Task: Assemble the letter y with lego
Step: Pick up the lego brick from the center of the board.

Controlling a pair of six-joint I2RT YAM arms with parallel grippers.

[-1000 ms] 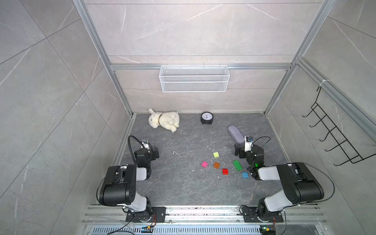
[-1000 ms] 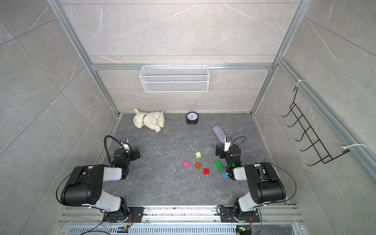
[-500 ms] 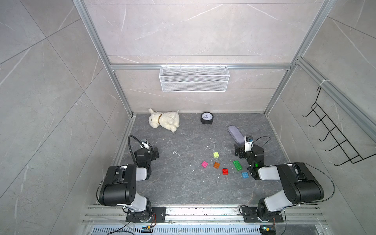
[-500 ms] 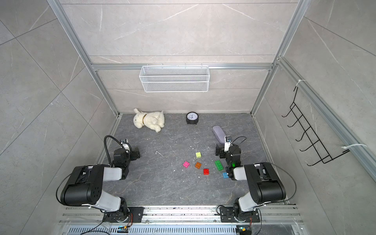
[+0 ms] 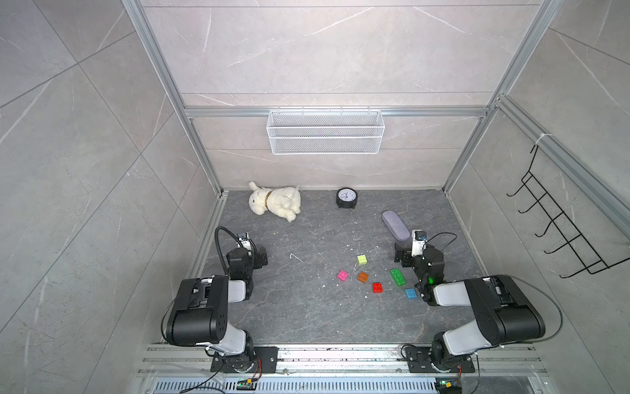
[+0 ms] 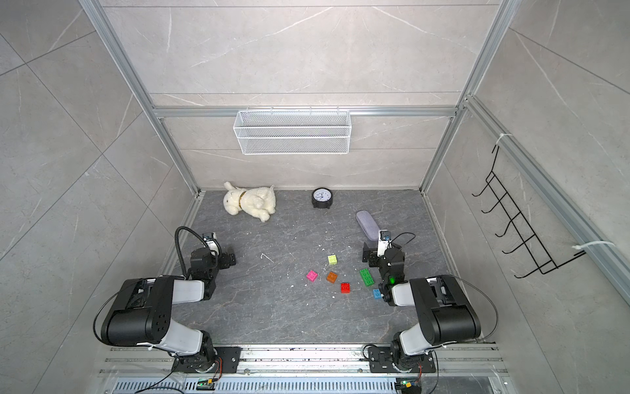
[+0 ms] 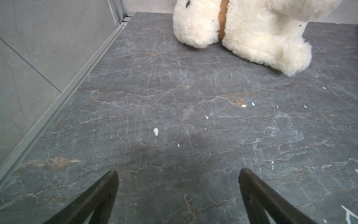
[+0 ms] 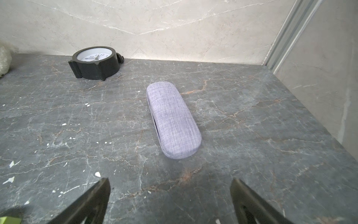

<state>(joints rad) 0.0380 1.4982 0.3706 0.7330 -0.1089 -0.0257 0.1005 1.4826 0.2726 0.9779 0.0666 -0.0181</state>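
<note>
Left arm: my left end effector (image 7: 178, 171) is spread wide with nothing between its fingers. It sits low over the bare surface (image 7: 135, 93) close to the left edge. A white plush dog (image 7: 251, 35) lies ahead of it, toward the far left corner.

Right arm: my right end effector (image 8: 170, 180) is also spread wide and holds nothing. It sits near the right edge. A closed lilac glasses case (image 8: 172, 120) lies just ahead of it, and a black clock (image 8: 95, 63) stands beyond that at the far edge.

Task items, as seen in a top view: six bricks lie loose on the surface, right of centre. They are all apart from one another and neither end effector touches any of them.
- The pink brick (image 5: 343, 275), orange brick (image 5: 363, 277) and red brick (image 5: 377, 287) form a loose row that slants toward the near edge.
- The yellow-green brick (image 5: 362, 259) lies on the far side of the orange one.
- The long green brick (image 5: 398, 276) lies between the red one and my right arm.
- The blue brick (image 5: 410, 293) lies just beside that arm.

No letter y has been built.

Surroundings: a white wire basket (image 5: 325, 136) hangs on the back wall and a black hook rack (image 5: 559, 235) hangs on the right wall. Small white flecks dot the surface.
</note>
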